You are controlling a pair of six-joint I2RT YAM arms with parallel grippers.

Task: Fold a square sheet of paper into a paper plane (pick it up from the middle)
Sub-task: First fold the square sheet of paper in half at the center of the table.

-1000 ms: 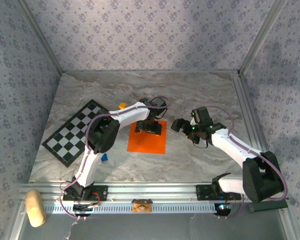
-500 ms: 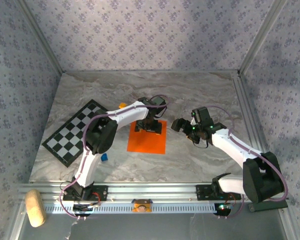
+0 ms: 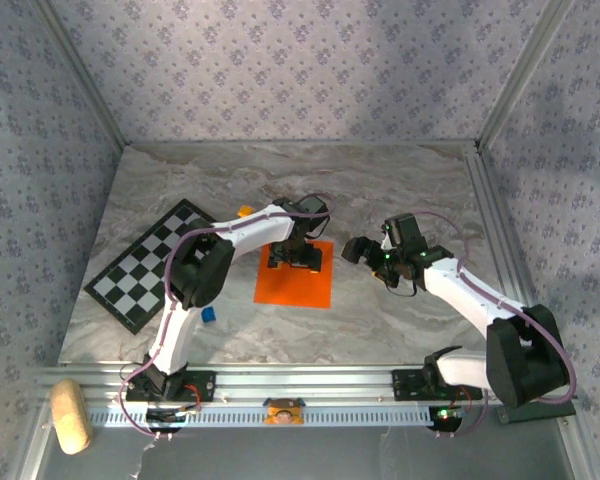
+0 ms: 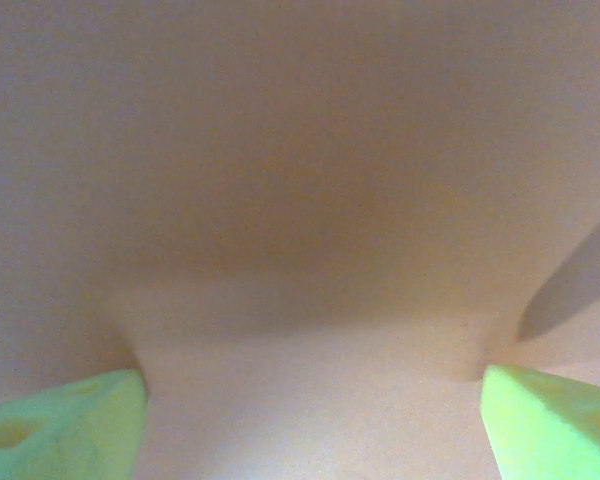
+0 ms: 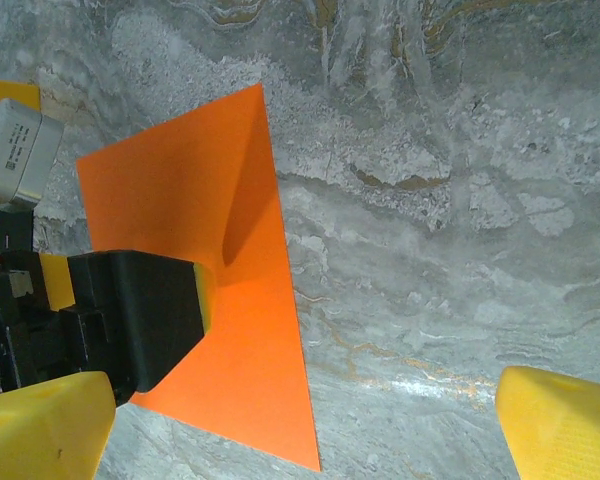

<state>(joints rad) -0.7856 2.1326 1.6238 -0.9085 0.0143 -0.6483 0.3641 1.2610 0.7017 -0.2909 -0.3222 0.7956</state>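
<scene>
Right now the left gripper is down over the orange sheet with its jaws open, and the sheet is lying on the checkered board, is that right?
Not quite: the top external view shows the square sheet of paper flat on the marble table, with the checkered board apart to its left. The left gripper is indeed down over the sheet, jaws open.

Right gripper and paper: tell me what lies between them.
Only a short stretch of bare marble table separates the right gripper from the paper, as the top view shows.
</scene>
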